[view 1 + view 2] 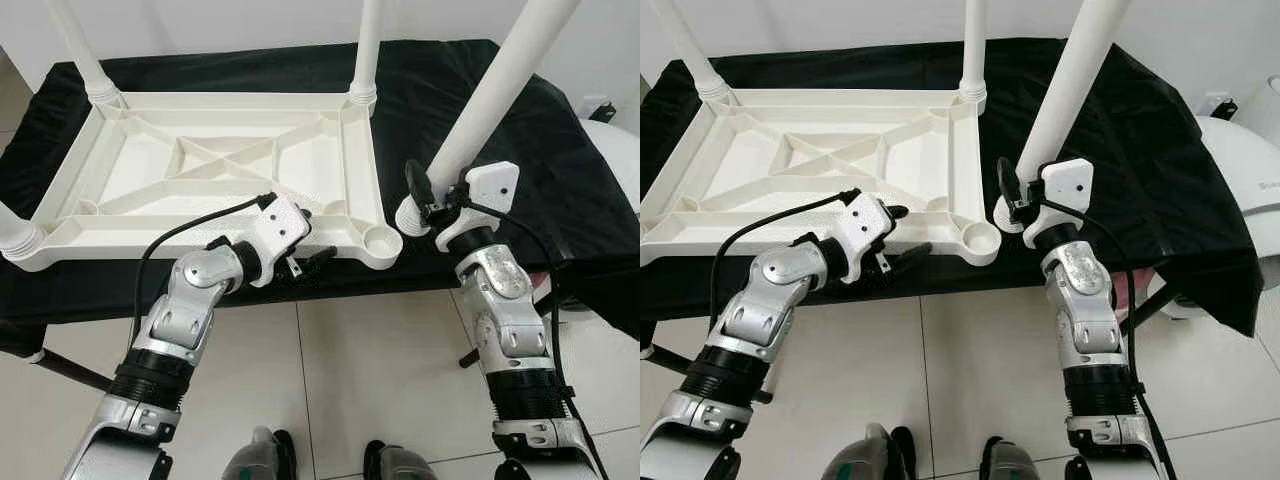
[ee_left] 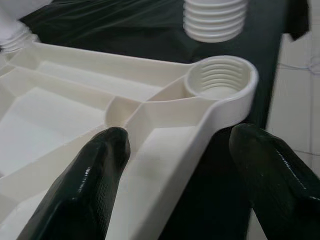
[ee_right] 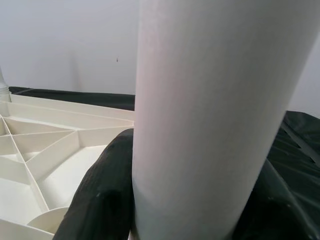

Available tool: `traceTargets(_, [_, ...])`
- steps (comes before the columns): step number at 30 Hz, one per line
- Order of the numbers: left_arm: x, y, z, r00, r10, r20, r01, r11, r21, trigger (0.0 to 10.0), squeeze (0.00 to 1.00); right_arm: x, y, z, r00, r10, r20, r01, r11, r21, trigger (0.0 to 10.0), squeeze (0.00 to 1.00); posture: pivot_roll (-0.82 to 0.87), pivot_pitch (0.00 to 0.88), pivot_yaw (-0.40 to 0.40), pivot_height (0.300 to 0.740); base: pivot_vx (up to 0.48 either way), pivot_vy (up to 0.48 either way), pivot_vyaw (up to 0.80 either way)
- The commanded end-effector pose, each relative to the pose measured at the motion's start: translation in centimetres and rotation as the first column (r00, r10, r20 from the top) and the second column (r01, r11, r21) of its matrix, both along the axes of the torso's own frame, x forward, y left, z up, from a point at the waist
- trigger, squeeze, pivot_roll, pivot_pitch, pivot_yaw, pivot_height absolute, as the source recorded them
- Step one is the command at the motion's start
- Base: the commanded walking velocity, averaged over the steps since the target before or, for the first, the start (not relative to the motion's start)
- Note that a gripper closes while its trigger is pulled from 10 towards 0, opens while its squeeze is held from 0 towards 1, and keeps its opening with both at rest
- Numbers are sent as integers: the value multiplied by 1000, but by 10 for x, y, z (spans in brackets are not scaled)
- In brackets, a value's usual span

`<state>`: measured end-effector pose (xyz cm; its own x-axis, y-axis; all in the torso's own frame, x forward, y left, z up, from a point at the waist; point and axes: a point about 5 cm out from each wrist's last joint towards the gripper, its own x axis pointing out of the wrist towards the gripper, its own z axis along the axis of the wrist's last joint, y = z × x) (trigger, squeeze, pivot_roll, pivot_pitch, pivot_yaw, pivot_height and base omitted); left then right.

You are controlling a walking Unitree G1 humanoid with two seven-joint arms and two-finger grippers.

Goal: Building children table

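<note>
A white plastic tabletop (image 1: 210, 165) lies upside down on a black-draped table (image 1: 500, 150). Legs stand in both far corners and the near-left corner (image 1: 18, 238). The near-right threaded socket (image 1: 383, 241) holds no leg. My right gripper (image 1: 440, 195) is shut on a loose white leg (image 1: 500, 80), tilted, with its threaded end (image 2: 215, 20) held in the air just beside that socket (image 2: 220, 80). My left gripper (image 1: 315, 238) is open and straddles the tabletop's near rim close to the socket, one finger (image 2: 100, 170) inside the frame and the other outside.
The black cloth hangs over the table's front edge above a pale tiled floor (image 1: 380, 360). A rounded white object (image 1: 1240, 190) stands at the right of the table. My feet show at the bottom.
</note>
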<state>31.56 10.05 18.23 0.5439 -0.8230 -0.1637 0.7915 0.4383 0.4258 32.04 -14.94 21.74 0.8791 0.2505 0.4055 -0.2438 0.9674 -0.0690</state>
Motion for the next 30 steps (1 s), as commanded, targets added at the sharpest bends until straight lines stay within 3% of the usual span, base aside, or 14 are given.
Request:
traceTargets(1, [-1,-2,-2,998,-58,-25,58,998,21,10000,0,-1,0,5,1000,-3,21,3,1000,0,10000,0,-91,150,53,740,0,0,0])
traceTargets(5, [-7,-7,-8,983,-163,-82,169,984,62,10000,0,-1,-1,6,1000,-6,24,6,1000,1,10000,0,-92,149,55,740,0,0,0])
traceTargets(11, [-2,-9,-10,984,-159,-83,165,984,69,10000,0,-1,-1,7,1000,-10,27,10,1000,4,10000,0,-100,149,55,740,0,0,0])
traceTargets(22, [16,-4,2,997,-51,-56,51,999,0,10000,0,-1,-1,9,999,-11,33,11,1000,3,10000,0,-100,149,54,740,0,0,0])
traceTargets(24, [21,0,4,998,-9,-58,8,1000,-21,10000,0,-1,-1,9,999,-11,33,11,1000,3,10000,0,-102,143,53,740,0,0,0])
traceTargets(26, [36,8,7,991,120,-61,-124,990,-71,10000,0,-1,0,9,999,-9,33,9,1000,6,10000,0,-102,143,53,740,0,0,0])
traceTargets(30, [42,9,8,982,167,-87,-176,978,-112,10000,0,-1,1,9,999,-6,36,6,1000,7,10000,0,-102,136,53,740,0,0,0])
